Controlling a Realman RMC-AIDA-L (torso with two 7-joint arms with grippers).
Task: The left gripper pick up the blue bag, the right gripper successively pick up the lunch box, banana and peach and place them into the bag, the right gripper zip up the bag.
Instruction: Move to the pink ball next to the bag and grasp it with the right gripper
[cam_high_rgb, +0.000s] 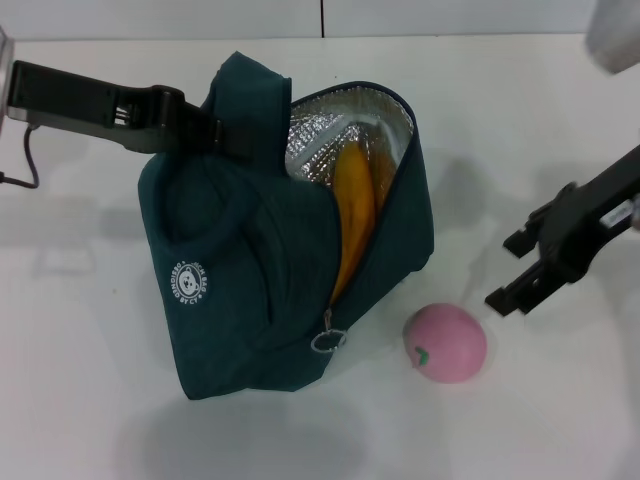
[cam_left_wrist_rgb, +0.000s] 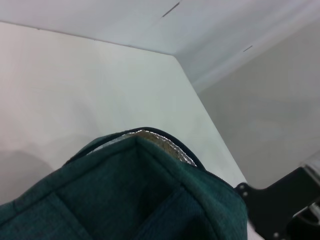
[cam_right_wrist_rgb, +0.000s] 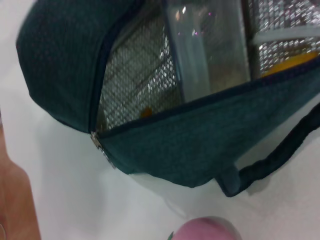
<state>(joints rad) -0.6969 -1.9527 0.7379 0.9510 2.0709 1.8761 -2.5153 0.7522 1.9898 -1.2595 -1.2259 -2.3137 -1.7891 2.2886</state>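
The blue bag (cam_high_rgb: 250, 270) hangs tilted at the table's middle, its mouth open and its foil lining showing. My left gripper (cam_high_rgb: 205, 133) is shut on the bag's handle at the upper left. The banana (cam_high_rgb: 355, 205) lies inside the open mouth. In the right wrist view the clear lunch box (cam_right_wrist_rgb: 200, 50) sits inside the bag (cam_right_wrist_rgb: 200, 145), with a strip of the banana (cam_right_wrist_rgb: 295, 62) beside it. The pink peach (cam_high_rgb: 445, 342) rests on the table at the bag's lower right and also shows as the peach (cam_right_wrist_rgb: 207, 229). My right gripper (cam_high_rgb: 508, 270) hangs open and empty just up and right of the peach.
The ring zip-pull (cam_high_rgb: 328, 340) dangles at the low end of the zip, close to the peach. A cable (cam_high_rgb: 30, 160) trails from the left arm. The white table (cam_high_rgb: 560, 420) ends at a wall along the back.
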